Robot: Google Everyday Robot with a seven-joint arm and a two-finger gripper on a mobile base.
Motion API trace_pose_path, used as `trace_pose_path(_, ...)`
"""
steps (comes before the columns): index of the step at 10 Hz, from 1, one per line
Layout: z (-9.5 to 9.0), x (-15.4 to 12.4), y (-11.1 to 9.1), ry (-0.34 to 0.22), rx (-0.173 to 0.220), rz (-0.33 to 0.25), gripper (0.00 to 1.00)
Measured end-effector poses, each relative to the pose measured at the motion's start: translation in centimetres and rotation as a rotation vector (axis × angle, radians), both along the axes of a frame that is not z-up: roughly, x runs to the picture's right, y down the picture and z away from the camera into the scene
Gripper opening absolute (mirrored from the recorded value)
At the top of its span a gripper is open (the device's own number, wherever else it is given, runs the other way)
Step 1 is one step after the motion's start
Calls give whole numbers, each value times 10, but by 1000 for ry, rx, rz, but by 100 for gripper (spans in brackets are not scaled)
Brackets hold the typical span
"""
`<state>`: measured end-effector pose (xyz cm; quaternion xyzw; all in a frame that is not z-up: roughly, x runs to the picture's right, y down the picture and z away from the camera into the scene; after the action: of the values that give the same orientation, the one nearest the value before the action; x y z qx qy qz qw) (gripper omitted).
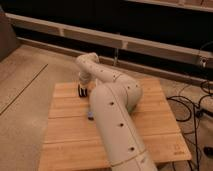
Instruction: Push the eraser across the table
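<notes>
Claw: the gripper (82, 88) is down at the tabletop, hanging off the wrist of the white arm (117, 125), which comes up from the near edge and bends over to it.
Grip: shut. The tip is one dark blur, with the fingers closed together.
Eraser: no separate eraser shows under the claw's tip; the small dark shape there is the claw's own fingers. Contact with the eraser cannot be confirmed.
Behind the claw: the far edge of the table (65, 140) runs near it, with only a narrow band of planks between.
Left of the claw in the picture: a short run of bare wood, then the table's side edge, then the speckled floor (25, 100) beyond the drop.
Near side of the claw: here is the long stretch. Open planks run all the way to the near edge.
In that lane: a flat blue block (90, 116) lies near the claw, on its near side and hard against the arm's flank, partly hidden by it.
Right of the claw in the picture: the thick arm covers the middle of the table. Bare planks show past it, out to the far side edge.
Off the table, well away from the claw: black cables (192, 107) loop on the floor beside that edge.
Beyond the far edge: a pale rail (125, 41) runs along a dark wall.
</notes>
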<state>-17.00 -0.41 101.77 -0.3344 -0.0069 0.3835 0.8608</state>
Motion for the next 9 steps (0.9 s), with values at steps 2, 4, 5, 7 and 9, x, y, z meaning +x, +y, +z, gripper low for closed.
trace_pose_path(2,1,-32,0,-76,-9,20,0)
trace_pose_path(4,0,-55,9,-127,-38,9,0)
trace_pose_path(5,0,-57,10,-130,-44,6,0)
trace_pose_path(7,1,-57,12,-129,-45,5,0)
trace_pose_path(9,1,-57,13,-129,-46,5,0)
